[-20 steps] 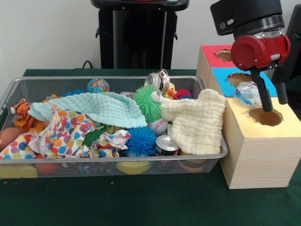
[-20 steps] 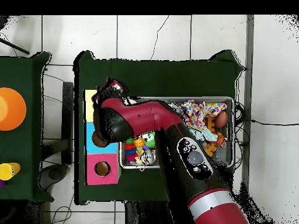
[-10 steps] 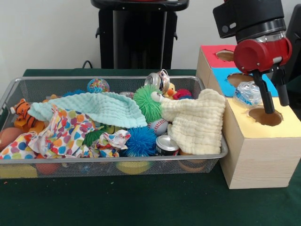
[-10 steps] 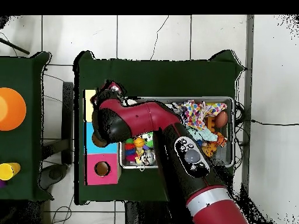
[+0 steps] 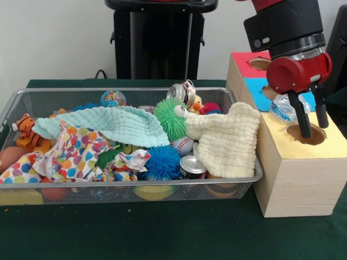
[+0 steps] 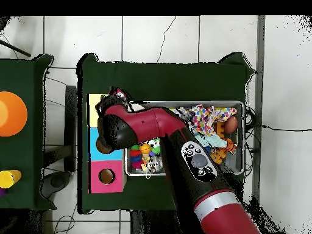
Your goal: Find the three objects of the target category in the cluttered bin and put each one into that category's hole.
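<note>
Crumpled plastic bottle [image 5: 284, 106] is lying on the sorting box [image 5: 295, 179], straddling blue and yellow sections beside the yellow hole [image 5: 306, 134]. Hand [image 5: 313, 130] is hanging over that hole, 2 fingers spread, gripping nothing, shifted slightly left and lower than 0.5 s earlier. Bin [image 5: 32, 101] clutter unchanged.

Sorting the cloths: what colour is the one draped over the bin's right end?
Pale yellow cloth, clearest in the front view.
</note>
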